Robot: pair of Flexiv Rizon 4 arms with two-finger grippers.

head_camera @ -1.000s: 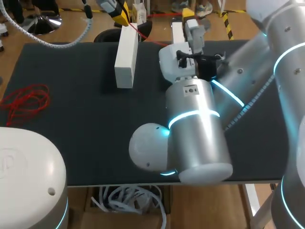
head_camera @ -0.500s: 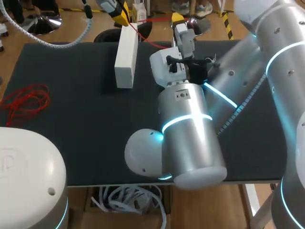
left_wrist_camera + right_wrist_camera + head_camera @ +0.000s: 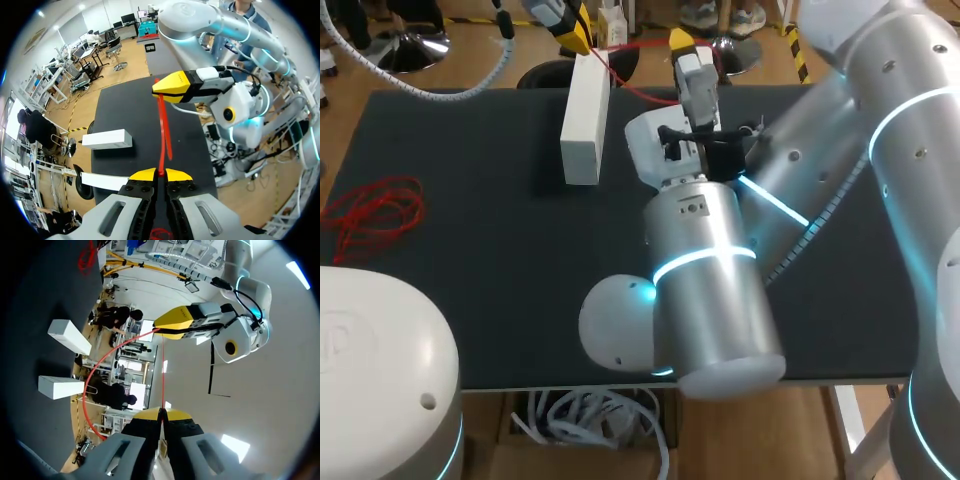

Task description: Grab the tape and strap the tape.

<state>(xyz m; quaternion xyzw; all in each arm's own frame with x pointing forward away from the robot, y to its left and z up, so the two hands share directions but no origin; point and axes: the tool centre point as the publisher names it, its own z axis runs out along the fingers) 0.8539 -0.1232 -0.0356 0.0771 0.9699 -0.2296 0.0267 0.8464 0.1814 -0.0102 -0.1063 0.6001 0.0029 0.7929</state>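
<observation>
Near the white block (image 3: 582,115) — left gripper (image 3: 160,173) and right gripper (image 3: 161,413) each pinch tape (image 3: 164,125).

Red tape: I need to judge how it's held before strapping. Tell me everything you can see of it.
The red tape is a thin, narrow, bright red strip, plastic by its look. One stretch runs straight and taut through the air between the left pincer and the right pincer, both shut on it. The right wrist view also shows a slack length curving away from the left pincer in a loose loop; its end is hidden. Nothing else visibly touches it.
</observation>
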